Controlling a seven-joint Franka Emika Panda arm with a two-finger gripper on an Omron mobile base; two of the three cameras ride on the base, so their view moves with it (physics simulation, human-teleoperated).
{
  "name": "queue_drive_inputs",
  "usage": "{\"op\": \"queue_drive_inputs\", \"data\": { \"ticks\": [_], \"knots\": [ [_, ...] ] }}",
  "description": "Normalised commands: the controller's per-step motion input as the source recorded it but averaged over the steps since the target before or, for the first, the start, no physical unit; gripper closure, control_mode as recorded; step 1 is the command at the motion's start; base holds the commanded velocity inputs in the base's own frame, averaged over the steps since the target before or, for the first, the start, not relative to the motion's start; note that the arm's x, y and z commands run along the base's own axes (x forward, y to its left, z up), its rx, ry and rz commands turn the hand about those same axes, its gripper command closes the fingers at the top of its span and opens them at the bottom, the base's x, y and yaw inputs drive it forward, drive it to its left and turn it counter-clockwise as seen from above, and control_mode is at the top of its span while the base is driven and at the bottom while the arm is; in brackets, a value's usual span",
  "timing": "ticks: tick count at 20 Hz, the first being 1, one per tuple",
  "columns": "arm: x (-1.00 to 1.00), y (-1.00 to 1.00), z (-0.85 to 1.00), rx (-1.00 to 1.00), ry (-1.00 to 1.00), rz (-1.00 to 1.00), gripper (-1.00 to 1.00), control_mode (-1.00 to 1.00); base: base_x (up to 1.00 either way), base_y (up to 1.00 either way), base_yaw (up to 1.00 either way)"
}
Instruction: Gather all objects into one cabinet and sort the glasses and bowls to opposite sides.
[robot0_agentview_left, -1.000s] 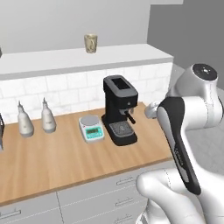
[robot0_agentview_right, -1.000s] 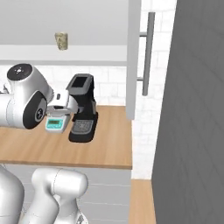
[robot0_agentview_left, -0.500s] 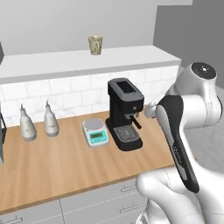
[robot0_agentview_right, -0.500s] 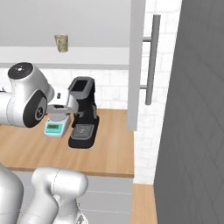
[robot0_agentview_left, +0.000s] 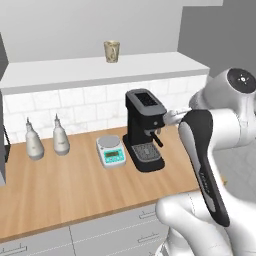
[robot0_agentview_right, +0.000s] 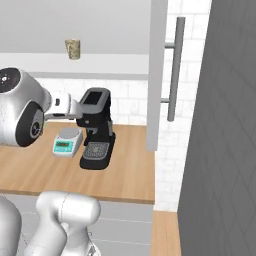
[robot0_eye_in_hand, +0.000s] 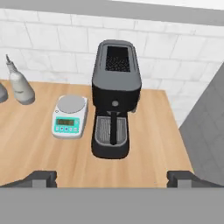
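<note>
On the white shelf (robot0_agentview_left: 60, 72): one cup (robot0_agentview_left: 112, 51), upright. Hand view: gripper (robot0_eye_in_hand: 111, 177) spread wide, empty, above coffee machine (robot0_eye_in_hand: 114, 98).

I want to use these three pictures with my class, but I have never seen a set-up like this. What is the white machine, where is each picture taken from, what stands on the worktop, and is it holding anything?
All three pictures are computer-rendered. The white machine is a robot arm on a base that can drive. Two cameras ride on that base, behind the arm to its left and right, and look over it at the same kitchen. The third camera sits on the hand; the gripper shows as two dark fingertips set wide apart, with nothing between them.

On the wooden counter stand a black coffee machine, a small kitchen scale beside it, and two white bottles near the tiled wall. One beige cup stands on the white shelf above.
</note>
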Motion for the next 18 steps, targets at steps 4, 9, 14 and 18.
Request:
{"op": "queue_drive_inputs", "data": {
  "ticks": [4, 9, 14, 18],
  "knots": [
    [0.15, 0.53, 1.00, 0.00, -0.34, 0.00, -1.00, -1.00, 0.00, 0.00, 0.00],
    [0.94, 0.71, 0.80, 0.03, -0.12, 0.00, -1.00, -1.00, 0.00, 0.00, 0.00],
    [0.98, 0.61, 0.62, 0.07, -0.03, 0.00, -1.00, -1.00, 0.00, 0.00, 0.00],
    [0.99, 0.21, 0.18, 0.13, 0.10, -0.06, -1.00, -1.00, 0.00, 0.00, 0.00]
  ]
}}
